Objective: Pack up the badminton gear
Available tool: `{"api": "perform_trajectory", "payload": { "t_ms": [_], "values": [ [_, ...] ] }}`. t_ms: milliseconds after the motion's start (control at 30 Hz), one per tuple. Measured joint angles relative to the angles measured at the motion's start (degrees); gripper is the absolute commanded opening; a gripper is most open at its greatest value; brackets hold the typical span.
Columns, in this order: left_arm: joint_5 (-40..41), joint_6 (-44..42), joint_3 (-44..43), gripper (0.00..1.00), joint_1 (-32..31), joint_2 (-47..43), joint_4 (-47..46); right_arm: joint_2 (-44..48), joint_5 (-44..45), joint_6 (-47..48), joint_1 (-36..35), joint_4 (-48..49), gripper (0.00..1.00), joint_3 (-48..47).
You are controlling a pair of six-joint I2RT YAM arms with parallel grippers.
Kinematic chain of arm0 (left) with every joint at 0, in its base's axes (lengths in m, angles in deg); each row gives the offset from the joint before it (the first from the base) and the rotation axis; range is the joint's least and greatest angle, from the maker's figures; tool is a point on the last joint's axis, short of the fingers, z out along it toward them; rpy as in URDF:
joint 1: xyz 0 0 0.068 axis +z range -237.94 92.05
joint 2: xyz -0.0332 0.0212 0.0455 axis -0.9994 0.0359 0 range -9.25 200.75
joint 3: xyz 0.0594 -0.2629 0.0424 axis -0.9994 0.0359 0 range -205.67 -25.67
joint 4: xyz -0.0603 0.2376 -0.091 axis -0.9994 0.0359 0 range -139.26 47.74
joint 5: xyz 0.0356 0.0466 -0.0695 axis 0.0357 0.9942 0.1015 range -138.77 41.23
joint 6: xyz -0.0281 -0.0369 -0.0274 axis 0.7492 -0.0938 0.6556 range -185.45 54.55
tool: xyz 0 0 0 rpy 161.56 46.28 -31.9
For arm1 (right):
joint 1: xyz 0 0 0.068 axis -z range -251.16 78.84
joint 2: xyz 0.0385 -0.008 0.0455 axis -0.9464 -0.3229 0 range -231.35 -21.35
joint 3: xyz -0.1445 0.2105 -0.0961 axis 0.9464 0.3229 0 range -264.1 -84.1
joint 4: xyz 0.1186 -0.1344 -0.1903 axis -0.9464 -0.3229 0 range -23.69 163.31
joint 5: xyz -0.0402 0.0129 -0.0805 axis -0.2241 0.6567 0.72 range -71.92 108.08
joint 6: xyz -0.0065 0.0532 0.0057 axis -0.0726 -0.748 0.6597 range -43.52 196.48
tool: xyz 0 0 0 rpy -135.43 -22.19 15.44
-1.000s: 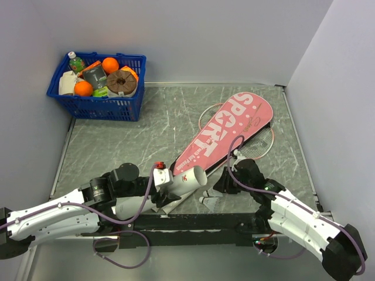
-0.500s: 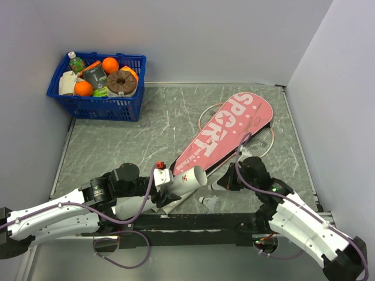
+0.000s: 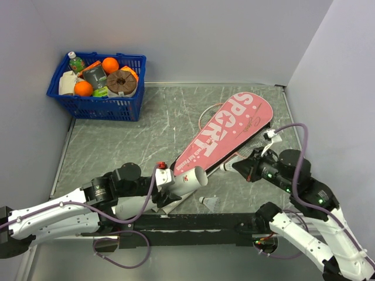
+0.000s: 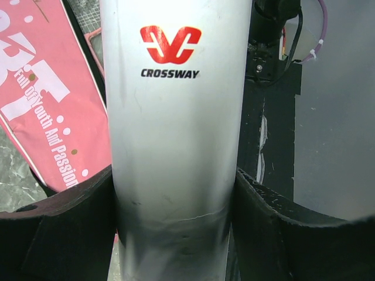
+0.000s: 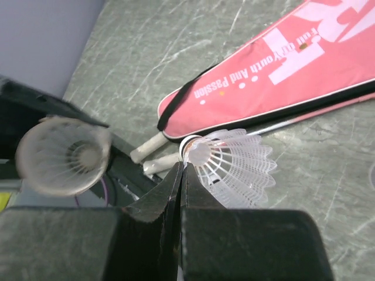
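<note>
Right gripper (image 5: 182, 167) pinched shut on a shuttlecock (image 5: 234, 167), just beside the pink bag's (image 3: 225, 132) edge. Left gripper (image 4: 176, 193) clasps the white tube (image 4: 176, 117), jaws wide, pink bag beyond it. Only the overhead view shows another shuttlecock (image 3: 209, 202) lying nearer the arms.

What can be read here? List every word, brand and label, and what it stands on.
"SPORT": pink racket bag, large white letters.
"Full Of Youth And Passion": same bag, small white line.
"CROSSWAY", under a red logo: white tube.
Labels on groceries in the blue basket: too small to read.
</note>
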Motion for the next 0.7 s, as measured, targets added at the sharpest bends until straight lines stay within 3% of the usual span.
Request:
{"api": "perform_trajectory", "payload": {
  "t_ms": [233, 700],
  "values": [
    [-0.04, -0.04, 0.00, 0.01, 0.02, 1.09, -0.02, -0.85, -5.90, 2.32, 0.00, -3.41, 0.00, -6.99],
    [-0.02, -0.02, 0.00, 0.01, 0.00, 1.09, -0.02, -4.72, -16.81, 1.25, -0.22, -0.13, 0.00, -7.34]
  ]
}}
